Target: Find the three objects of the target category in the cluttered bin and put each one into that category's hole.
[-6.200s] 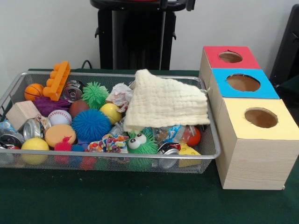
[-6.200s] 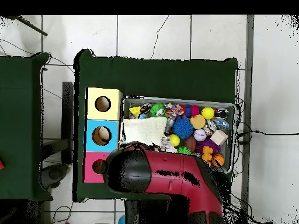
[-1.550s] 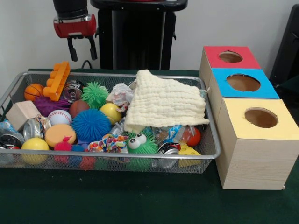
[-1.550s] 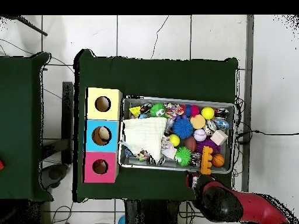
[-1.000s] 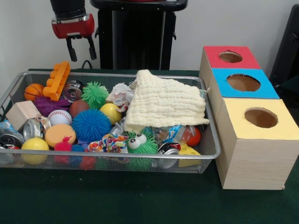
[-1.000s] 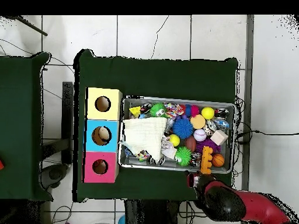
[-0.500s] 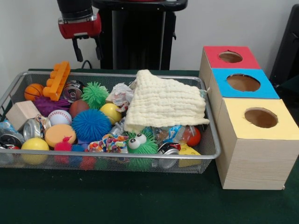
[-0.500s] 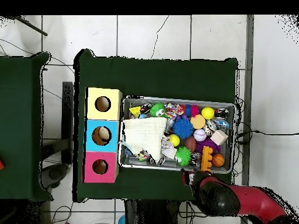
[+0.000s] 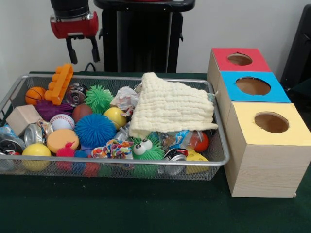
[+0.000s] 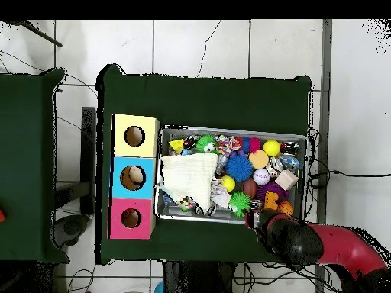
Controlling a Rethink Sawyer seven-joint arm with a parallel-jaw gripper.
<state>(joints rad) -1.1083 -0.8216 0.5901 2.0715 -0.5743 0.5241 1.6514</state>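
The wire mesh bin (image 9: 121,161) is full of toys; it also shows in the overhead view (image 10: 229,130). My gripper (image 9: 81,52) hangs open and empty above the bin's far left corner, over an orange toothed block (image 9: 60,83) and a can (image 9: 76,94). In the overhead view the arm's red and black head (image 10: 294,241) covers the gripper and the bin's corner. The red-surround hole (image 9: 239,59) is in the farthest part of the wooden box, to the right of the bin; it also shows in the overhead view (image 10: 130,218).
A cream cloth (image 9: 170,108) covers the bin's right half. Around it lie a blue spiky ball (image 9: 95,130), a green spiky ball (image 9: 99,98), a yellow ball (image 9: 115,117), a baseball (image 9: 62,122), a small basketball (image 9: 35,94) and a wooden cube (image 9: 22,119). The blue hole (image 9: 252,86) and yellow hole (image 9: 271,122) sit nearer the camera.
The gripper has shifted left in the front view and stays open. In the overhead view the arm's head has moved right and over the bin's corner. The toys have not moved.
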